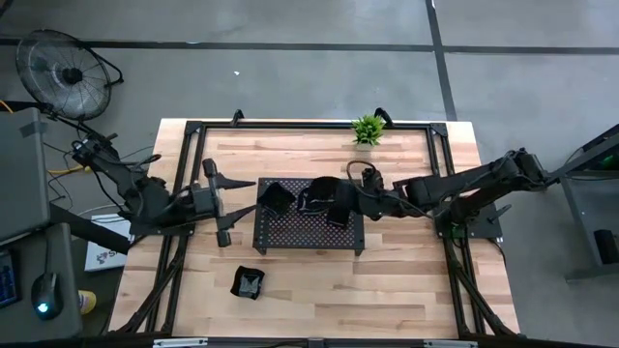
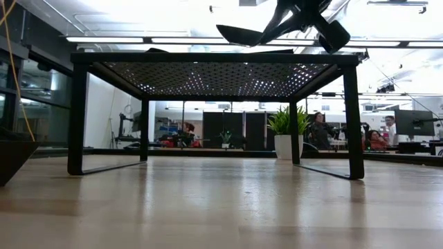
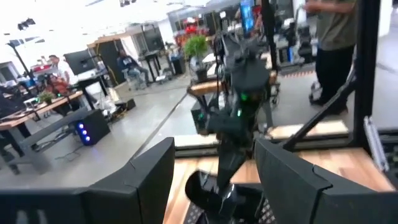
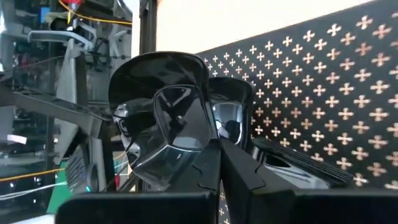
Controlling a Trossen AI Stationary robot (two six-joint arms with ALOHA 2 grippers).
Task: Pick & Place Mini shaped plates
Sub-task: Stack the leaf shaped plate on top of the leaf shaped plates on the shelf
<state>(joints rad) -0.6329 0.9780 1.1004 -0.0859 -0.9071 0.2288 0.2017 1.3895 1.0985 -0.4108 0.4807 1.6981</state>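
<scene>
Your high view shows lone plate [image 1: 250, 282] on bare table near front, well apart from perforated tray [image 1: 290, 232]; wrist views miss it. Right gripper [image 1: 340, 196] over tray top, fingers [image 4: 239, 174] closed to thin slit, apparently pinching glossy black plate [image 4: 168, 118]. Left gripper [image 1: 230, 208] beside tray's left edge, spread wide, empty.

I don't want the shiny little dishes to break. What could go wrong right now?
Three things might go wrong:
1. The right gripper pinches a glossy mini plate by its edge above the perforated tray; the smooth rim might slip out.
2. Another plate sits at the tray's left end, so a bump could knock it off.
3. The open left gripper waits close beside the tray; the arms might collide.
</scene>
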